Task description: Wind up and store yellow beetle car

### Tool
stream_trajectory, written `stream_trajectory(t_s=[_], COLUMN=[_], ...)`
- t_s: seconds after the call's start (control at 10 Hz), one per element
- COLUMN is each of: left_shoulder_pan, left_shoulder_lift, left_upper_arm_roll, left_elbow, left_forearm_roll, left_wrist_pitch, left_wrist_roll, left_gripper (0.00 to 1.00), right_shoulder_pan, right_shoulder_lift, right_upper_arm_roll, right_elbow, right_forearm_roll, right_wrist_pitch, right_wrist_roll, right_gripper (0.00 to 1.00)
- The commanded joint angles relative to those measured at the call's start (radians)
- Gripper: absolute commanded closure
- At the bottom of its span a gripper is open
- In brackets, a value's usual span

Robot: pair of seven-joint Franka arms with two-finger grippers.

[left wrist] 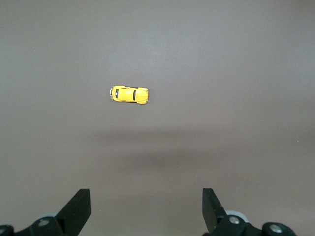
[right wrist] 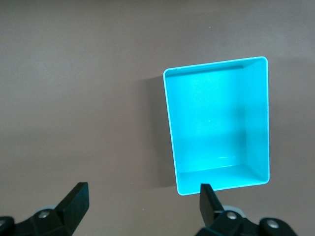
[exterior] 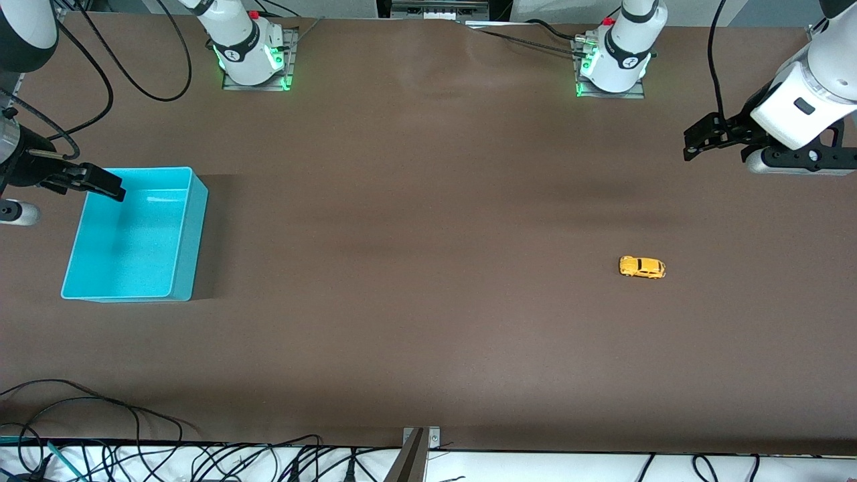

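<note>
The yellow beetle car (exterior: 642, 266) (left wrist: 129, 94) stands on its wheels on the brown table toward the left arm's end. My left gripper (exterior: 693, 144) (left wrist: 146, 209) hangs in the air over the table at that end, open and holding nothing, well apart from the car. My right gripper (exterior: 107, 184) (right wrist: 143, 206) hangs open and empty over the edge of a cyan bin (exterior: 181, 258) (right wrist: 170, 123) at the right arm's end.
The cyan bin holds nothing. Cables (exterior: 100, 455) lie along the table edge nearest the front camera. The two arm bases (exterior: 251, 57) (exterior: 612, 63) stand at the table edge farthest from it. Bare brown tabletop lies between the bin and the car.
</note>
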Motion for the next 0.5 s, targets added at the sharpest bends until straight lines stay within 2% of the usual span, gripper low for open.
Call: stream_trajectory(t_s=[0.0,0.4], left_shoulder_pan=[-0.001,0.003], left_shoulder_lift=[0.017,0.022], left_upper_arm_roll=[-0.003,0.000], left_elbow=[0.045,0.040], left_forearm_roll=[0.020,0.016], left_wrist_pitch=[-0.024,-0.027], left_wrist_roll=[0.037,0.035], left_gripper=[0.00,0.00], right_shoulder_pan=[-0.002,-0.002], right_shoulder_lift=[-0.009,-0.008], right_upper_arm_roll=[0.004,0.003], right_elbow=[0.003,0.003], right_forearm_roll=[0.017,0.017], right_wrist_pitch=[-0.013,-0.012], right_wrist_roll=[-0.002,-0.002], right_gripper=[0.00,0.00])
